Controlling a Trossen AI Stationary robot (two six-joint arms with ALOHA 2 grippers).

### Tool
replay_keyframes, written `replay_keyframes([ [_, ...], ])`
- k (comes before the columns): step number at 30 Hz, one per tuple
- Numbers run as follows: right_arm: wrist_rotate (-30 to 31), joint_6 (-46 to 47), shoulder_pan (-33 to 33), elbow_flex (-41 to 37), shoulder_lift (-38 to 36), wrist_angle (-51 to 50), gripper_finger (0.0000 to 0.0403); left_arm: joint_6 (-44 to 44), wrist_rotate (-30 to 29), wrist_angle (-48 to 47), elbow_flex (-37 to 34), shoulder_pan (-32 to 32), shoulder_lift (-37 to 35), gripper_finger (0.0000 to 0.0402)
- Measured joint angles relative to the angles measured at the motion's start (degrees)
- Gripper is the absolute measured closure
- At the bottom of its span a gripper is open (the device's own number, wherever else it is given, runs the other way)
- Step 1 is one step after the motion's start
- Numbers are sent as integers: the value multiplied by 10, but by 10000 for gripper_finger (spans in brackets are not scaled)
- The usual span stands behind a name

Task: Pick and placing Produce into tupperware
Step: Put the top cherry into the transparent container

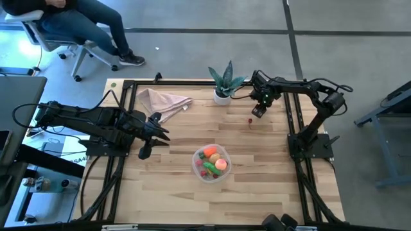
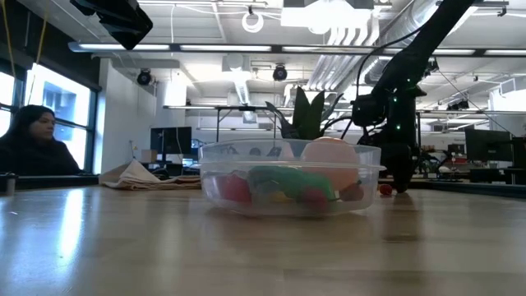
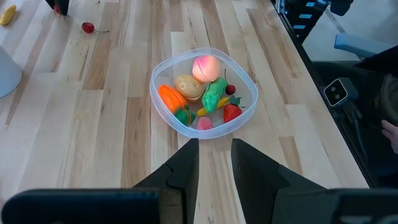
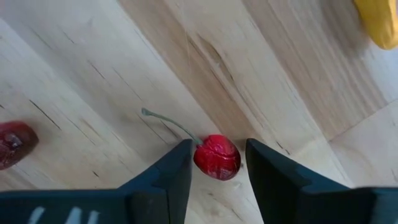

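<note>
We see the right gripper (image 4: 214,168) low over the far right part of the table (image 1: 270,192), its two fingers spread apart with one red cherry (image 4: 217,156) lying on the wood between the tips; we cannot tell whether either finger touches it. The cherry's thin stem (image 4: 168,122) runs away from the gripper, slanting off toward one side, so its long axis lies flat along the boards. A second small red piece (image 4: 13,142) lies apart from it on the wood, and one yellow piece (image 4: 379,22) sits farther off at the edge of that wrist view.

The tupperware (image 1: 194,168) stands near the middle of the table, well apart from the cherry. In it we count one pink peach (image 3: 207,67), one orange carrot (image 3: 169,98) lying slantwise, one green cucumber (image 3: 214,94) slanting across the middle, one tan rounded piece (image 3: 188,86) and one red strawberry (image 3: 232,112); other bits are too small to name.

The left gripper (image 3: 214,155) hangs over the table's left side, fingers parted and empty, pointing toward the tub. One plant (image 1: 223,81) and one napkin (image 1: 162,101) rest at the far edge.
</note>
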Motion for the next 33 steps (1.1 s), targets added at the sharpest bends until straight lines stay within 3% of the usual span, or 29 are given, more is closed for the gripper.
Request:
replay_keyframes([
  [33, -17, 22, 0, 0, 0, -3, 266, 0, 0, 0, 0, 0, 0, 318],
])
